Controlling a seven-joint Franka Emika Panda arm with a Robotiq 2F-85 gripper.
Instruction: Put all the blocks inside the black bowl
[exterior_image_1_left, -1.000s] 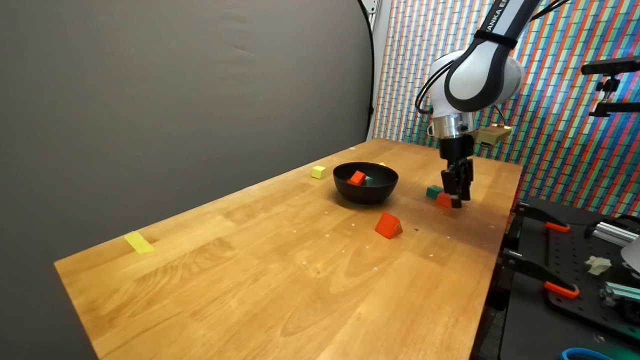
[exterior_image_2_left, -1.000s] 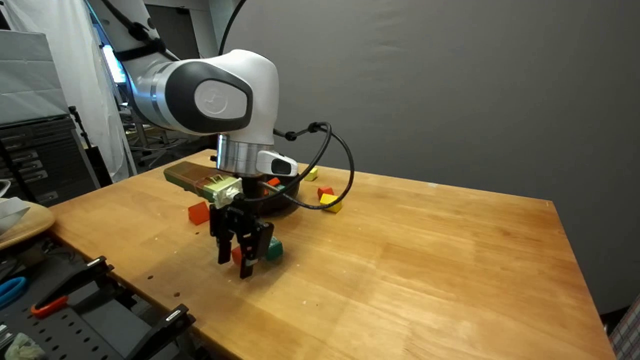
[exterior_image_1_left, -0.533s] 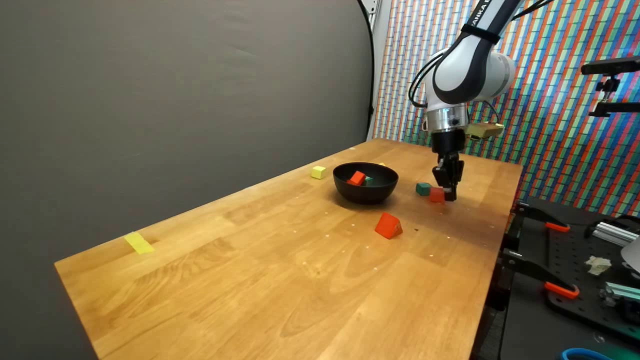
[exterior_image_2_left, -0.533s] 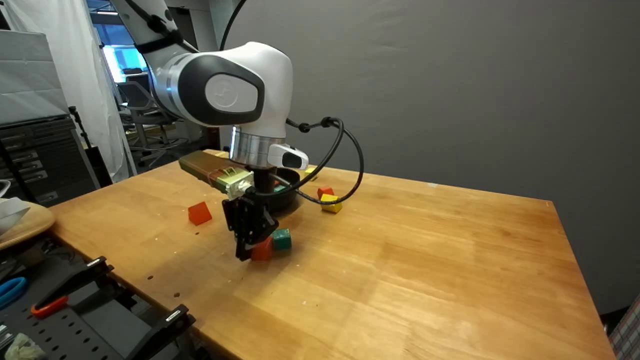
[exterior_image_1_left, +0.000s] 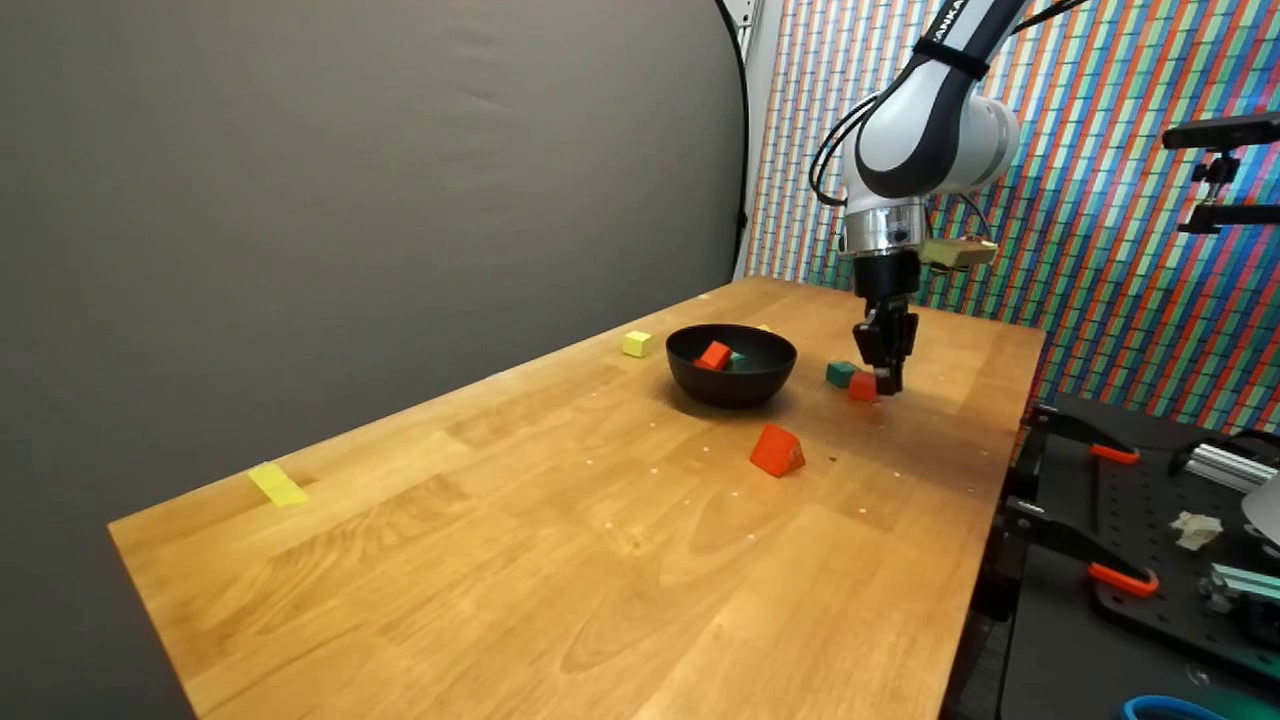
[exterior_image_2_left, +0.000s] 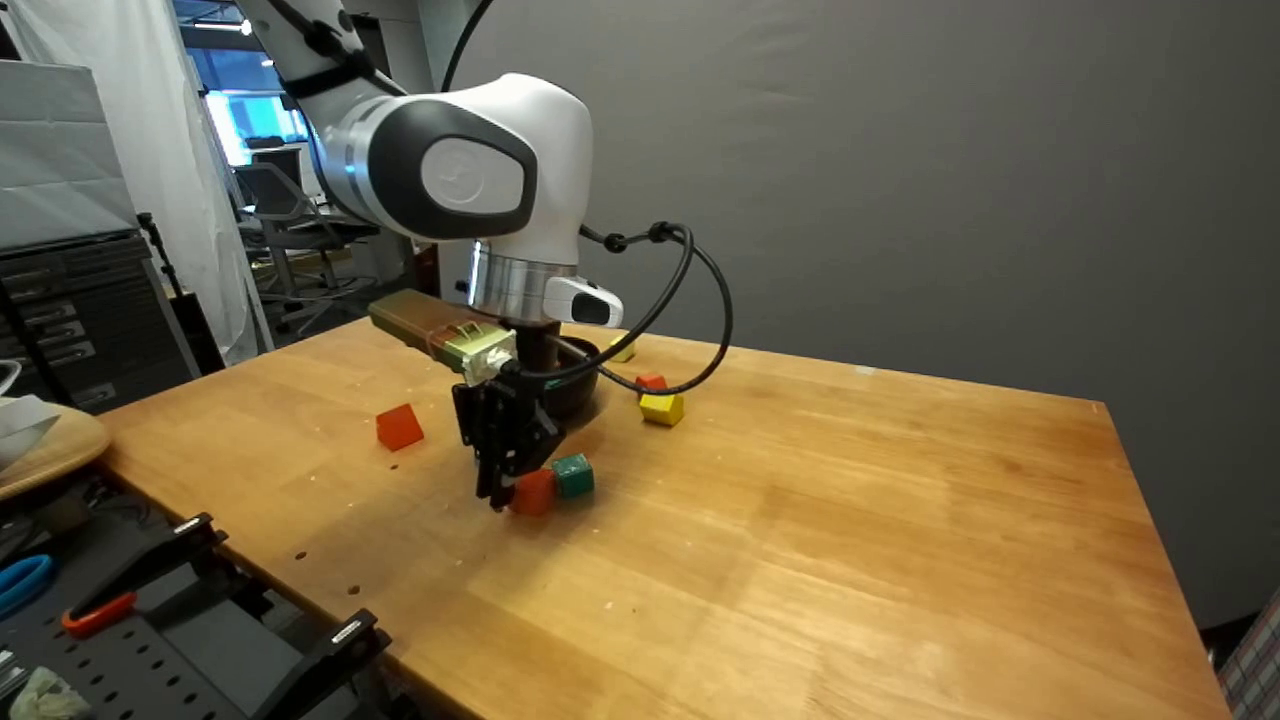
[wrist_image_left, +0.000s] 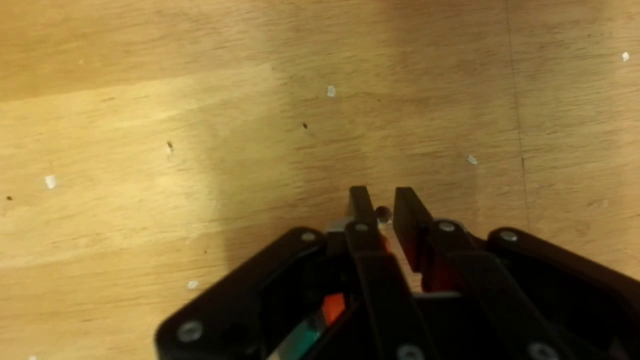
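— Our gripper (exterior_image_1_left: 889, 388), red block (exterior_image_1_left: 863, 387) and green block (exterior_image_1_left: 840, 374) had shifted left in an exterior view, toward the bowl (exterior_image_1_left: 728, 392).
— Had we gripped anything?
— Nothing we saw; it stood narrowly parted. The bowl held at least two blocks (exterior_image_1_left: 714, 356); we saw six outside.

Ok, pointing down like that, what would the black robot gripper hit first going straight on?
Probably the brown wooden tabletop; depth is unclear, so the gripper might graze the small red block close beside it.
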